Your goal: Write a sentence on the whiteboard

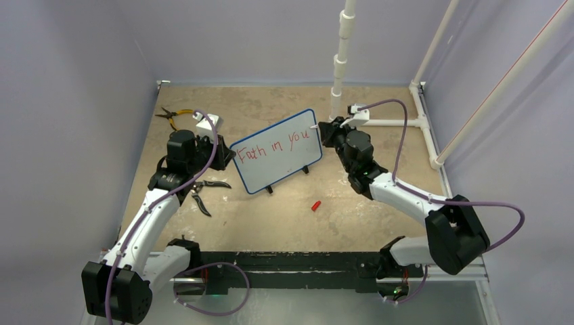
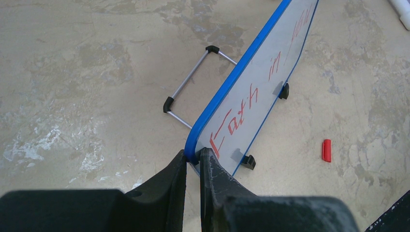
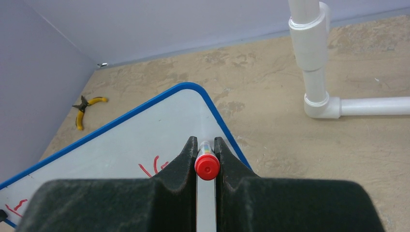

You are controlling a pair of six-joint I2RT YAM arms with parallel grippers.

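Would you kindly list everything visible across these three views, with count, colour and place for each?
Small rectangular white board with thin blue frame: one, white and blue, standing mid-table.
Handwritten marker lettering: one line, red, on the board.
Plastic marker: one, red-ended, at the board's right edge.
Small plastic cap: one, red, on the table in front of the board.
Yellow-handled pliers: one, far left corner.
Dark-handled pliers: one, beside the left arm.
Plastic pipe frame: one, white, far right.
Worn table: one, tan.
Left gripper: black, shut on the board's left corner.
Right gripper: black, shut on the marker.
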